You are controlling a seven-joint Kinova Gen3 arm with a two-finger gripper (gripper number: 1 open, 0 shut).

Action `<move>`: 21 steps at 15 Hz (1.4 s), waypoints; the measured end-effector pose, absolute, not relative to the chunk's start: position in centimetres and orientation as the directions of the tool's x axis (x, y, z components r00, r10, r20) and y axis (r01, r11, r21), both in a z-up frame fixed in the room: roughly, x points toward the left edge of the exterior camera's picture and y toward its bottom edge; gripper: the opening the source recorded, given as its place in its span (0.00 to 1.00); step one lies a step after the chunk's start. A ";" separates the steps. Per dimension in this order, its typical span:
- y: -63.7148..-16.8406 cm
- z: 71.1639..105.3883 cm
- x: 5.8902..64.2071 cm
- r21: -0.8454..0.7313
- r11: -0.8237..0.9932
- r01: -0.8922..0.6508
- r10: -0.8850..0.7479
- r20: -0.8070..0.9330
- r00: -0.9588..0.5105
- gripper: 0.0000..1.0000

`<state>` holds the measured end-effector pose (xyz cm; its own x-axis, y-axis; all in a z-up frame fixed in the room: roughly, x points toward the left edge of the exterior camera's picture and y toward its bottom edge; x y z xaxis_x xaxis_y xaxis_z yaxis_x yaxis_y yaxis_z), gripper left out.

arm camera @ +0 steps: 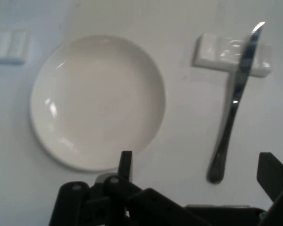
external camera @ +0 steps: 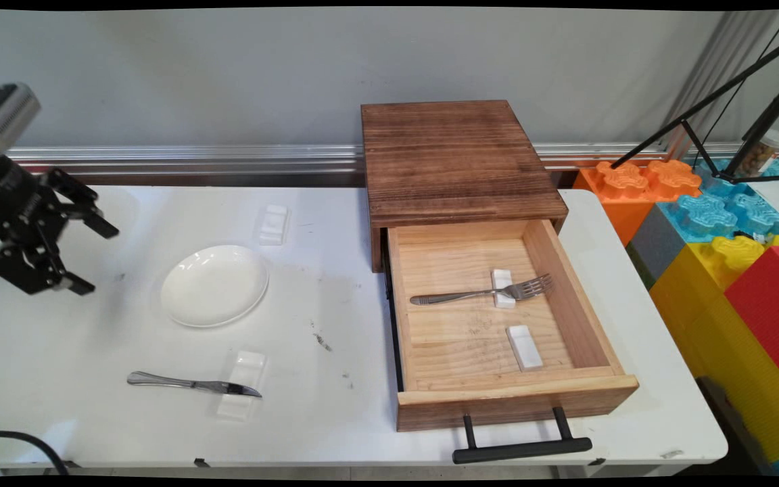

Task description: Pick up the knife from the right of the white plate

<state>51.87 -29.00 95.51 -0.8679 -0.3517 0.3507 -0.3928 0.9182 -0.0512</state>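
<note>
My black gripper (external camera: 94,260) hangs open above the table's left side, holding nothing. The white plate (external camera: 214,285) is the thing nearest to it, just to its right. In the hand view the gripper (arm camera: 198,175) looks down on the plate (arm camera: 96,101) and on a metal knife (arm camera: 231,103) whose blade lies across a white rest (arm camera: 212,54). In the main view the knife (external camera: 193,385) lies near the front edge, blade on its rest (external camera: 244,368). An empty white rest (external camera: 273,224) sits behind the plate.
A dark wooden box (external camera: 457,159) stands at the back right with its drawer (external camera: 518,399) pulled open toward the front. In the drawer a fork (external camera: 477,295) lies across a white rest (external camera: 502,289), beside a second rest (external camera: 525,347). Coloured foam blocks (external camera: 721,257) stand off the table's right.
</note>
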 end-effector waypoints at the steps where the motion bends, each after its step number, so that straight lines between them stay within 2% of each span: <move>1: -29.1 94.9 51.7 -0.042 0.930 -0.366 -0.328 0.358 -0.874 1.00; 6: -29.8 91.8 52.1 -0.023 0.969 -0.245 -0.216 0.396 -0.892 1.00; 13: -30.1 85.5 53.2 0.008 0.996 -0.084 -0.077 0.477 -0.875 1.00; 21: -28.4 79.9 52.5 0.020 1.000 -0.019 -0.027 0.544 -0.838 1.00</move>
